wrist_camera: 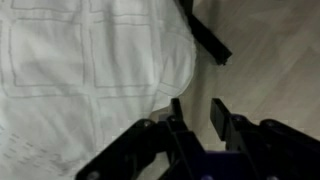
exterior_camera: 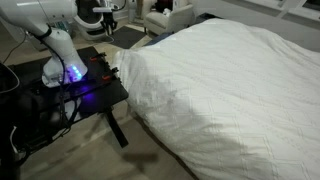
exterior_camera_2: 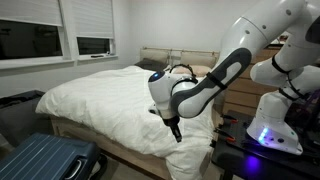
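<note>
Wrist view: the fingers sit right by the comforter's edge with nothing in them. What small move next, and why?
Probably ease the gripper straight up, clear of the comforter. Its fingers stand apart with only floor showing between them, and the white edge hangs just beside them, so rising first should avoid snagging fabric.

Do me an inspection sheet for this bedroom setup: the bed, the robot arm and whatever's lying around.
Surface: bed with a padded headboard, mattress fully covered.
Job's things: white duvet, spread flat, one corner hanging at the bed's edge.
Clutter: blue suitcase beside the bed.
Grippers: pincer, jaws apart, nothing between them, just off the duvet's corner.
Cables: cables hanging loose off the black robot stand.
Surroundings: window with blinds.
</note>
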Controlling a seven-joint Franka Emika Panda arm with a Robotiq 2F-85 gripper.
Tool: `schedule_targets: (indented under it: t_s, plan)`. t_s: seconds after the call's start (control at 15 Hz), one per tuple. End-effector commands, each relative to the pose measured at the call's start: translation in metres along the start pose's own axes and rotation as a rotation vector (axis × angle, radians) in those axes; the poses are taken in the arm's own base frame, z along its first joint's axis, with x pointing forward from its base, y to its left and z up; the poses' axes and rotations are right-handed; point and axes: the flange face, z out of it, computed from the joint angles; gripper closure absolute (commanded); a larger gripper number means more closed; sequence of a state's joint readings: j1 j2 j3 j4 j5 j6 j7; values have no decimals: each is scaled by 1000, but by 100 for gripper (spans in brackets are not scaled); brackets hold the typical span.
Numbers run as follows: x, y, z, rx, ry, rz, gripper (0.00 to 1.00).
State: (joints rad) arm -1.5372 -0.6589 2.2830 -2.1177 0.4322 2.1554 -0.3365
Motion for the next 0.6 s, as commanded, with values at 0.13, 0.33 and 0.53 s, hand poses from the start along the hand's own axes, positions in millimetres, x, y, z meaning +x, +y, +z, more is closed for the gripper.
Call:
schedule_targets:
  t_s: [0.13,0.33,0.53]
  plan:
    - [-11,-33,-33,161,-58,-43,16]
    - [-11,-34,-38,162,-62,-3,0]
    - [-25,8,-37,150,-62,53,0]
